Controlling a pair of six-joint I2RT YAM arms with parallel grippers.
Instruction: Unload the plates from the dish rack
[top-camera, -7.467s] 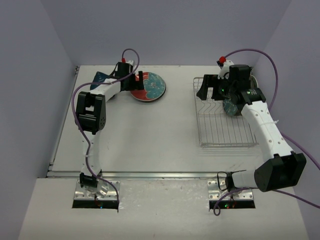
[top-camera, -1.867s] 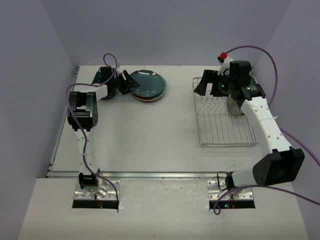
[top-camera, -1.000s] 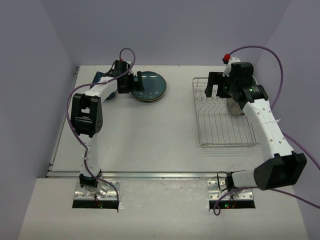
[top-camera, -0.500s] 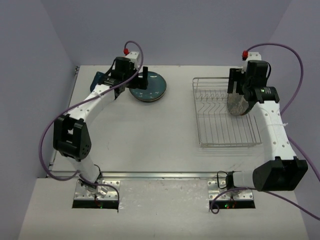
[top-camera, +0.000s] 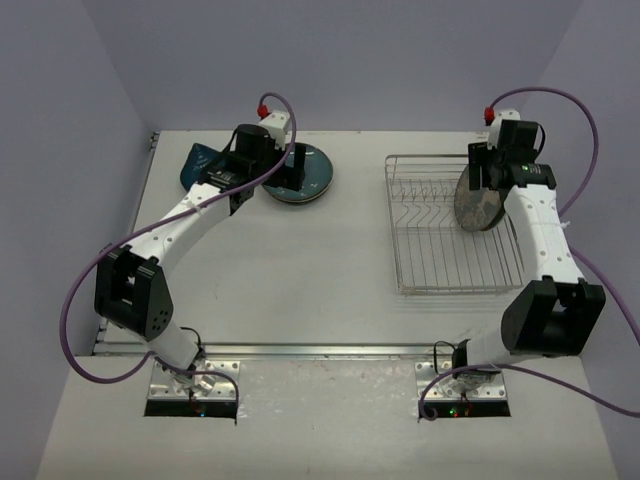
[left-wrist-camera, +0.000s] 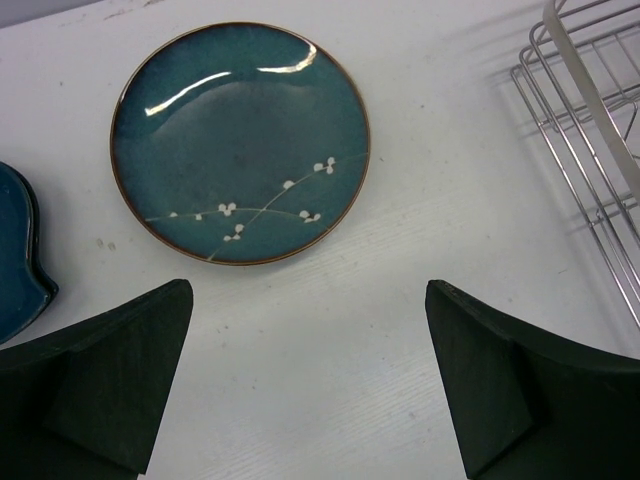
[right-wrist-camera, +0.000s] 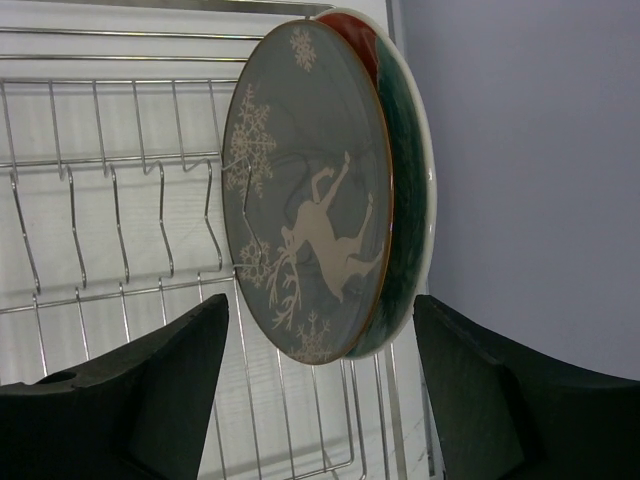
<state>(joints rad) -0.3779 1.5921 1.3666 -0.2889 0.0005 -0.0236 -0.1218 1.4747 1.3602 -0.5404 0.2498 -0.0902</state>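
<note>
My left gripper (left-wrist-camera: 310, 375) hangs wide and empty. Just ahead of its fingers a round teal glazed plate with a white blossom sprig (left-wrist-camera: 240, 140) lies flat on the white table (left-wrist-camera: 330, 330). The edge of a dark blue dish (left-wrist-camera: 15, 255) peeps in beyond the left finger. Whether another plate sits under the teal one I can't tell from either view.

My right gripper (right-wrist-camera: 320, 385) is partly spread and holds nothing. Its fingers straddle the near rim of two plates standing on edge, leaning together in the silver wire dish rack (right-wrist-camera: 100, 160). A grey-blue plate with a pale reindeer and snowflakes (right-wrist-camera: 300, 200) is on the left-finger side, and a red-and-green white-rimmed plate (right-wrist-camera: 408, 200) is on the right-finger side.

I judge the step is the pinch before lifting. Lined up like this, the jaws would take both plates. I'd centre on the pair, close firmly, then lift straight along the tines before swinging away.

The overhead camera shows only one brownish disc at the rack's far right end and the edge of a darker plate behind it. Only the wrist camera clearly reveals two plates and the gaps beside them.
</note>
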